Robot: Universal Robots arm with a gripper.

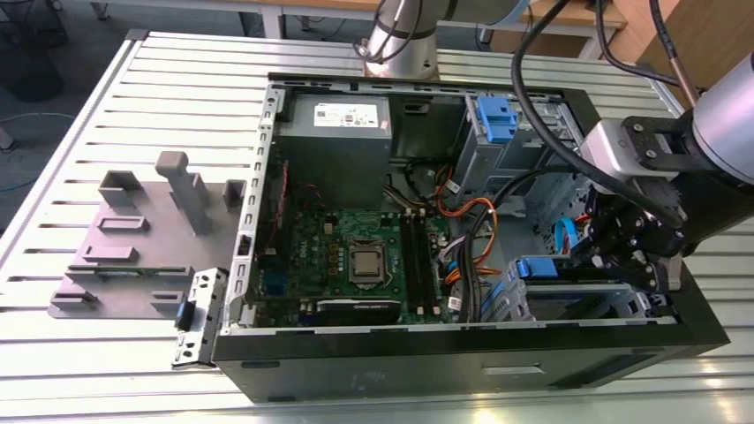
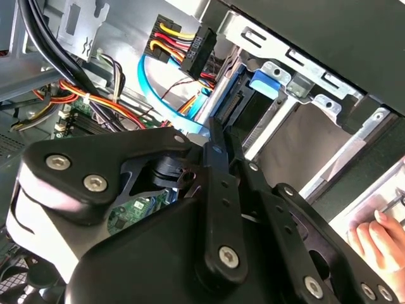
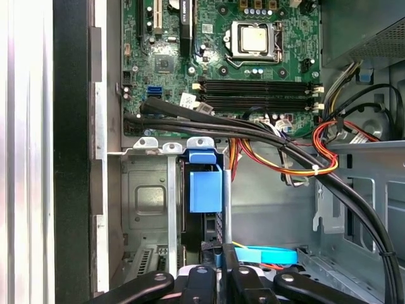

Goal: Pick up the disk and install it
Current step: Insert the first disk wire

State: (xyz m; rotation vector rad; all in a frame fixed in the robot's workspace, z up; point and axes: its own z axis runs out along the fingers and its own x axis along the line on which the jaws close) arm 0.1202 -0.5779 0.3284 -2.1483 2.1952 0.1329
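Black gripper parts sit closest in the second wrist view, jaws pressed together w/ nothing between them, tip at the disk. Disk stands on edge in its silver slot inside the open PC case, blue bracket showing, next to the green board & wires. Case lies on a slatted metal table. Arm reaches in from the exterior view's right. A person's hand rests by the case.

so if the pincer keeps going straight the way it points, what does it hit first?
Probably the disk, standing on edge in the drive bay directly ahead of the pincer; its blue bracket tab sits beyond. Depth is unclear.
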